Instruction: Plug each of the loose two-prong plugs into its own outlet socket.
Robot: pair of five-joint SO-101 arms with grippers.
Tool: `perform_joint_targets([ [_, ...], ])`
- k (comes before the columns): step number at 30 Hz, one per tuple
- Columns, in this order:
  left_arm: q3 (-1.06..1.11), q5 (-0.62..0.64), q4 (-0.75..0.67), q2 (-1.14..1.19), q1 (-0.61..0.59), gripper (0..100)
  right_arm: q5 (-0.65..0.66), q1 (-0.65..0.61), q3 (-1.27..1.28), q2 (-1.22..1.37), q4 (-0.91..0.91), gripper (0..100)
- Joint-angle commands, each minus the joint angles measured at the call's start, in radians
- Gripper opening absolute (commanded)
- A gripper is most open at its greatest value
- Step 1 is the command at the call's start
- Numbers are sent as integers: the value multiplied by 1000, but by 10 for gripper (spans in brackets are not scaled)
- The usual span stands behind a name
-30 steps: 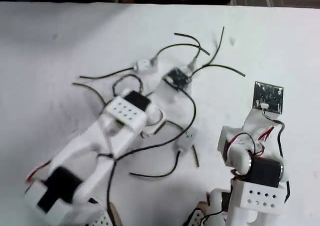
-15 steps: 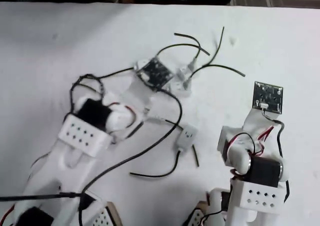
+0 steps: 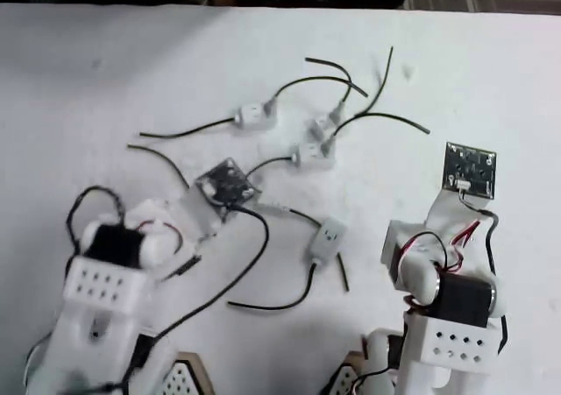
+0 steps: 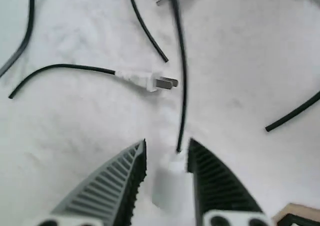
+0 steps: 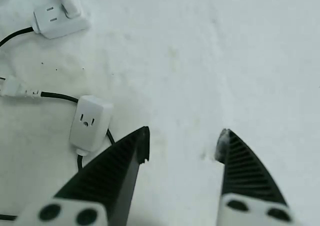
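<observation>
Left wrist view: left jaws clamped on white connector (image 4: pixel 170 188), its blk cord (image 4: pixel 181 85) leading fwd; loose plug (image 4: pixel 152 80) ahead of jaws. Right jaws apart, outlet socket (image 5: pixel 90 120) beside one jaw, on bench (image 5: pixel 225 60).

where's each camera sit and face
High view: fixed overhead, facing down at the white table, left arm and right arm.
Left wrist view: on that wrist, past the left gripper, fingers shut on a white cord-end piece, toward a white two-prong plug.
Right wrist view: past the open right gripper toward a white outlet socket, also in the high view.
</observation>
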Motion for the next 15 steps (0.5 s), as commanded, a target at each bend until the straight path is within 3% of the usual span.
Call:
perform_joint_targets([
  [1,9,49,35,-213,-50,356,-2,5,-6,-13,-15,218],
  [5,6,43,112,-371,-101,375,-2,5,-5,-13,-12,218],
  [9,40,-91,176,-430,-186,357,-2,5,-5,-13,-12,218],
  [15,115,-261,137,-354,-300,318,-2,4,-5,-13,-13,218],
])
